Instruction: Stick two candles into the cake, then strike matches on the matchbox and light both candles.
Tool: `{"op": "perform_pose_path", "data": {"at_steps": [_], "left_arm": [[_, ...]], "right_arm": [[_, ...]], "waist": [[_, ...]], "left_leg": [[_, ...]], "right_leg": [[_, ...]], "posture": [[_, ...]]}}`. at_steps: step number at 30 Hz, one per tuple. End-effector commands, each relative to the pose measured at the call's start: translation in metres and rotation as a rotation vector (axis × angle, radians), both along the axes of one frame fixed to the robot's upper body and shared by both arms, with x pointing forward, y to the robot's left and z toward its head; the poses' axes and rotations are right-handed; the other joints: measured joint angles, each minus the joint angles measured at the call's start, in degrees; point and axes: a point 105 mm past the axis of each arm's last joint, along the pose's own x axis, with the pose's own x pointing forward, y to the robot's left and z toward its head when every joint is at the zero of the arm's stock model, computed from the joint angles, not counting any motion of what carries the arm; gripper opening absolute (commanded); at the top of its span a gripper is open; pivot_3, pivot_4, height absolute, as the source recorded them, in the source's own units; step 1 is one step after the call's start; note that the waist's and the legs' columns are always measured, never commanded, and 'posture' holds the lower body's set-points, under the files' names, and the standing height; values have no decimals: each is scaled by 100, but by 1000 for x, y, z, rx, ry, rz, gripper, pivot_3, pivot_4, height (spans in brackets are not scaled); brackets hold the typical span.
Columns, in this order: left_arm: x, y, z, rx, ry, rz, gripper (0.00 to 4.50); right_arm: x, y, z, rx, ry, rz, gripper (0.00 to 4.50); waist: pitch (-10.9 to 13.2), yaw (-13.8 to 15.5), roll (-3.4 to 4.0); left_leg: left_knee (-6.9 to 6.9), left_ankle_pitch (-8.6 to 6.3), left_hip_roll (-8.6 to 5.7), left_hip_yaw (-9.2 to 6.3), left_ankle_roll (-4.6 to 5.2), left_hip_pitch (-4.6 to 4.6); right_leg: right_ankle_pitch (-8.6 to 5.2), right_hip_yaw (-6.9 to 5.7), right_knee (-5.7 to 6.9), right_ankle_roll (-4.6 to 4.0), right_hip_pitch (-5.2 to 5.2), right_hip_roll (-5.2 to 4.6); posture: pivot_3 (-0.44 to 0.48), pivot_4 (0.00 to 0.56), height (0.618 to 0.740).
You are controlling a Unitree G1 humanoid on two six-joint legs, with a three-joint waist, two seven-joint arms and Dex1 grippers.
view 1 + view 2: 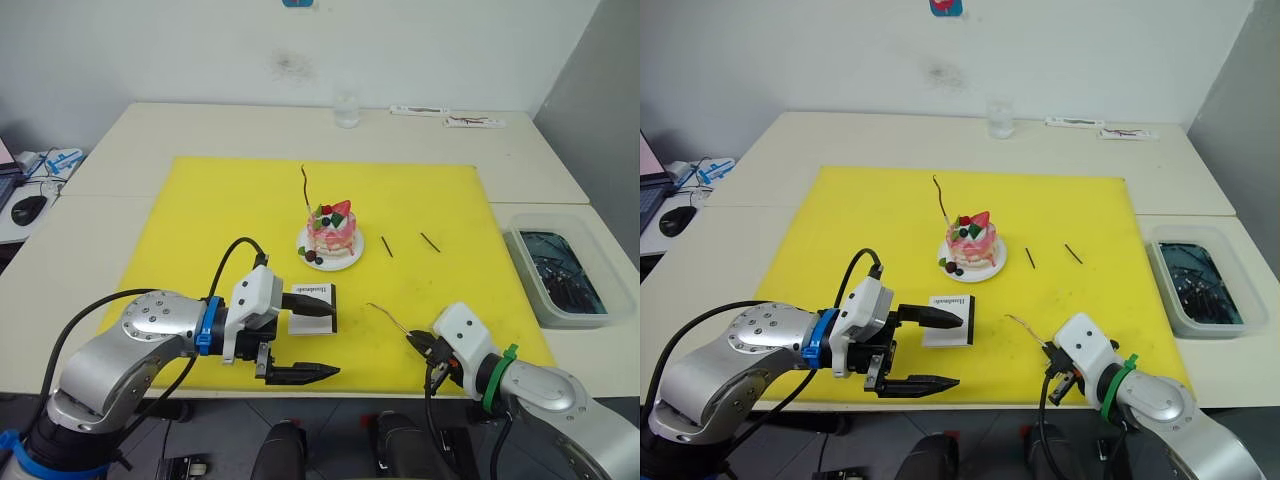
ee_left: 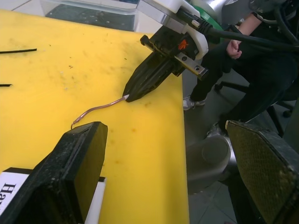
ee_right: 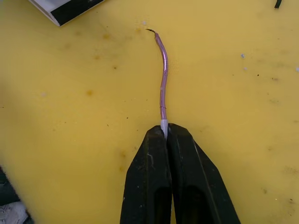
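Observation:
The pink-and-white cake [image 1: 333,235] stands on its small plate at the middle of the yellow mat [image 1: 200,210], with one thin candle [image 1: 305,186] upright in it. My right gripper [image 1: 418,343] is shut on the pale end of the second candle [image 3: 163,74], which lies low over the mat near the front edge. Two dark matches [image 1: 387,246] [image 1: 430,241] lie right of the cake. The white matchbox [image 1: 318,305] lies in front of the cake. My left gripper [image 1: 331,340] is open, one finger [image 2: 70,172] over the matchbox and the other past the mat's front edge.
A glass [image 1: 346,108] stands at the table's back, with white strips [image 1: 475,122] to its right. A grey bin [image 1: 560,272] with dark contents sits off the mat's right side. A computer mouse [image 1: 28,208] lies far left. A person's hand [image 2: 233,46] shows beyond the table's front edge.

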Motion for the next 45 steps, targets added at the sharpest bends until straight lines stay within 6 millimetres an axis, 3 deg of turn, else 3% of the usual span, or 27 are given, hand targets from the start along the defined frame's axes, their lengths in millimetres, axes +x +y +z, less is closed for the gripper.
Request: {"op": "perform_pose_path", "data": {"at_steps": [1, 3, 9, 14, 24, 27, 31, 37, 42, 45], "left_arm": [[-6, -4, 8, -41, -3, -41, 4500], [-9, -7, 9, -46, -2, -70, 4500], [-6, -19, 12, -52, -51, -109, 4500], [-4, -25, 12, -55, -59, -132, 4500], [5, -31, 16, -72, -78, -119, 4500], [4, -32, 16, -72, -79, -116, 4500], [3, -31, 15, -68, -69, -106, 4500], [2, -32, 9, -33, -77, -100, 4500], [0, -37, -1, -3, -104, -104, 4500], [-4, -42, -4, -6, -107, -109, 4500]], "right_arm": [[1, -5, 25, -1, -72, 47, 21], [2, -21, 33, -39, -87, 55, 21], [6, -93, 35, -241, -89, 43, 21], [0, -121, 26, -256, -48, 62, 21], [-8, -133, 8, -179, 80, 59, 21], [-6, -132, 10, -172, 79, 52, 673], [-1, -130, 24, -176, 58, 49, 1981], [-12, -132, 49, -280, 160, 102, 1981], [-9, -137, 53, -418, 292, 44, 1981], [-10, -130, 50, -456, 376, 74, 1981]], "waist": [[0, 0, 0], [0, 1, 0], [0, 23, -2], [0, -5, -1], [0, -2, -2], [0, 0, -2], [0, -1, -2], [-2, 3, 2], [-1, -1, 1], [-1, 0, 2]], "left_leg": [[2, 0, 0, 0, 0, 0], [5, 0, 0, 2, 0, -1], [4, 0, -5, 0, 0, 0], [2, 0, -5, 3, 1, 1], [14, 1, -6, 4, 2, 7], [13, 1, -6, 3, 2, 7], [11, 1, -6, 3, 2, 6], [11, 1, -9, 2, 2, 7], [13, 1, -8, 5, 2, 8], [14, 1, -9, 6, 2, 8]], "right_leg": [[0, 1, 0, 0, 0, 0], [0, 1, 0, 1, 2, -1], [0, 0, -2, 1, 8, -1], [1, 2, 2, 2, 8, 0], [5, 7, 7, 9, 13, 1], [5, 6, 10, 9, 13, 1], [6, 6, 10, 9, 13, 1], [7, 8, 12, 11, 14, 1], [7, 11, 10, 11, 15, 1], [7, 10, 10, 11, 14, -1]], "posture": [[0, 150, 740], [0, 150, 740], [0, 150, 740], [0, 150, 740], [0, 150, 740], [0, 150, 740], [0, 150, 740], [0, 150, 740], [0, 150, 740], [0, 150, 740]]}}
